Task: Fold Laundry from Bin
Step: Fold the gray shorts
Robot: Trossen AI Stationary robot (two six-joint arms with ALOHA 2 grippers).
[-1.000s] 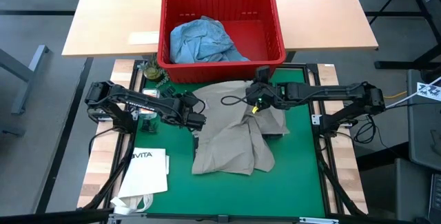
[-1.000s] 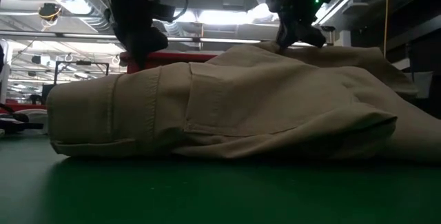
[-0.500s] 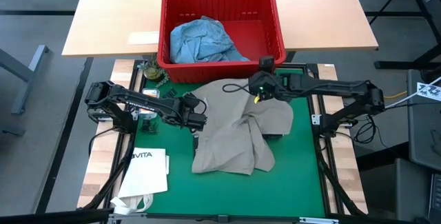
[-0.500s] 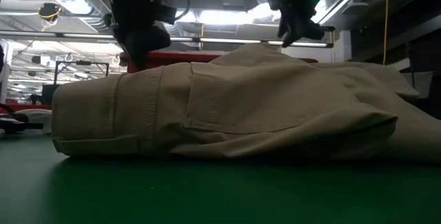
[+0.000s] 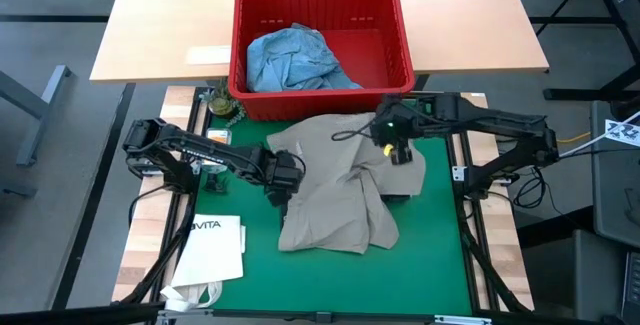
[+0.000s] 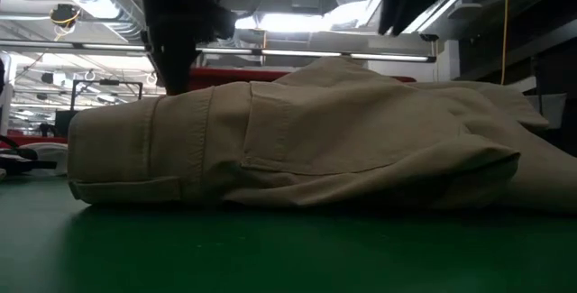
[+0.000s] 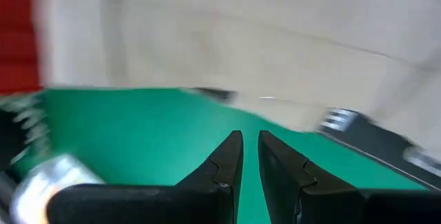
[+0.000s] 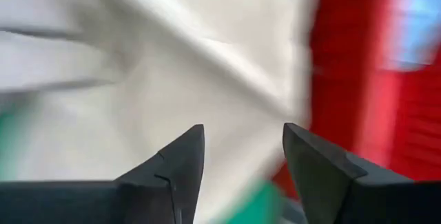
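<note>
A khaki-tan garment (image 5: 345, 190) lies rumpled at the centre of the green mat (image 5: 440, 265) on the tabletop, below the red bin (image 5: 322, 43) holding light blue denim (image 5: 295, 60). The left end effector (image 5: 283, 170), fingers nearly pressed together and gripping nothing, sits at the garment's left edge. The right end effector (image 5: 397, 145), fingers spread, hovers over its upper right.

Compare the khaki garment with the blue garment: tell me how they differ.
The khaki garment lies spread on the green mat; the blue denim garment sits bunched inside the red bin. The khaki one covers far more area. The khaki one lies between both arms; the blue one has none near. Both are rumpled, unfolded cloth.
</note>
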